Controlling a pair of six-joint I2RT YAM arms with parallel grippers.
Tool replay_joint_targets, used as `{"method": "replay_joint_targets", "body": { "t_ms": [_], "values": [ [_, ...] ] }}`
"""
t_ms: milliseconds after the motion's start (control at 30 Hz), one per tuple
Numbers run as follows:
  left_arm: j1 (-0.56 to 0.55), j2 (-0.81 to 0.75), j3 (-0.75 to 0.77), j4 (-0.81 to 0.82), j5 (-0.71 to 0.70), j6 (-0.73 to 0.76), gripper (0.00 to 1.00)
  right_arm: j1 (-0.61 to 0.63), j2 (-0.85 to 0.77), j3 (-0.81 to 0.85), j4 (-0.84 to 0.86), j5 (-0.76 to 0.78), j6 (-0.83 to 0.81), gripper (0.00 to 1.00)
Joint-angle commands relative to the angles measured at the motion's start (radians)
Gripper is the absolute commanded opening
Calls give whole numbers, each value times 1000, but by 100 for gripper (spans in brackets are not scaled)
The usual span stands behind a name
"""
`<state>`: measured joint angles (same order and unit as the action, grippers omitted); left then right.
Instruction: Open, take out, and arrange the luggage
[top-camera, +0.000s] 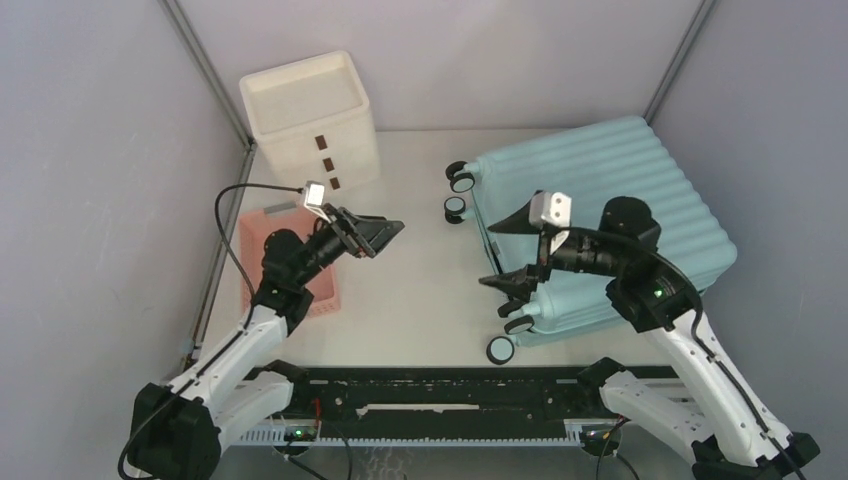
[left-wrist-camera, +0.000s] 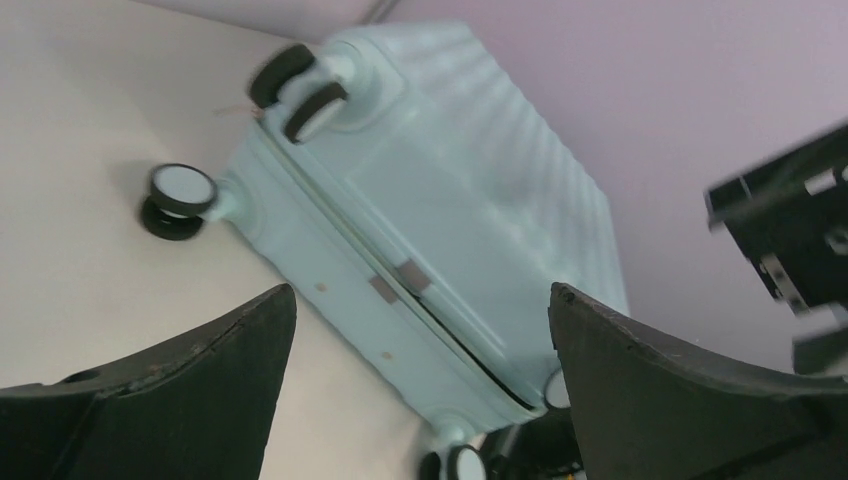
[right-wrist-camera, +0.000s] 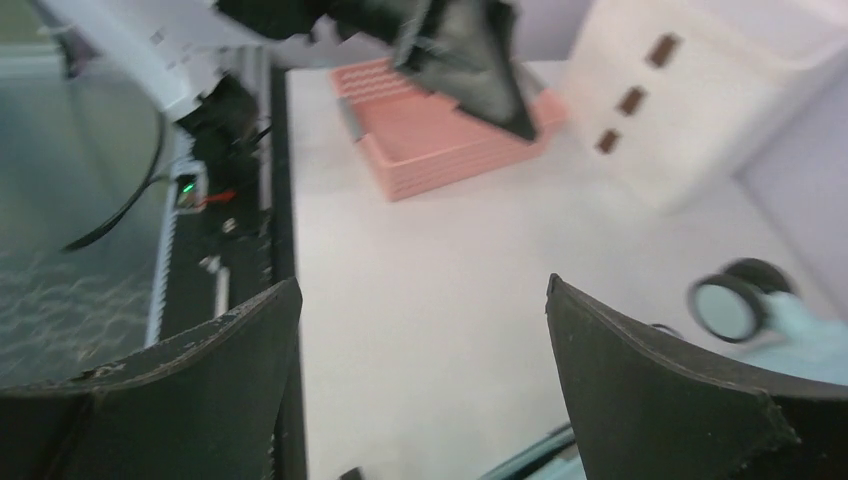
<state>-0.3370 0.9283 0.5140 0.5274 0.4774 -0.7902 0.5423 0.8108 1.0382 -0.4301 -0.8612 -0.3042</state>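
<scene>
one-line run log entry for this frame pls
luggage: flat on table, not opened out | left gripper: open, empty | right gripper: open, empty, at luggage edge

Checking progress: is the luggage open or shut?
Shut: the luggage lies flat, both shells together, no lining showing.

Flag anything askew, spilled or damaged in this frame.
Nothing spilled or broken. The luggage lies flat but skewed to the table edges, wheels toward the middle; its seam looks shut, though a dark line near one corner might be a gap. The pink basket and white drawer box look intact.
</scene>
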Motion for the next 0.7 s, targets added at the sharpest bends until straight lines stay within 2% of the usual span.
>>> {"method": "replay_joint_targets", "body": {
  "t_ms": [0,167,300,400,500,667],
  "values": [
    [-108,-46,-16,99,18,-23,100,-95,-25,80,100,68,124,100],
    [-320,-61,128,-211,-153,267,100,-301,17,153,26,72,190,100],
    [-458,-58,184,-343,-322,457,100,-518,120,306,-185,-16,155,100],
    [-559,-45,189,-354,-378,559,97,-645,187,407,-369,-27,64,100],
    [-678,15,198,-336,-404,656,95,-717,238,482,-506,-43,-30,98],
    [-793,156,242,-252,-408,714,95,-746,202,449,-554,16,-133,98]
  ]
}}
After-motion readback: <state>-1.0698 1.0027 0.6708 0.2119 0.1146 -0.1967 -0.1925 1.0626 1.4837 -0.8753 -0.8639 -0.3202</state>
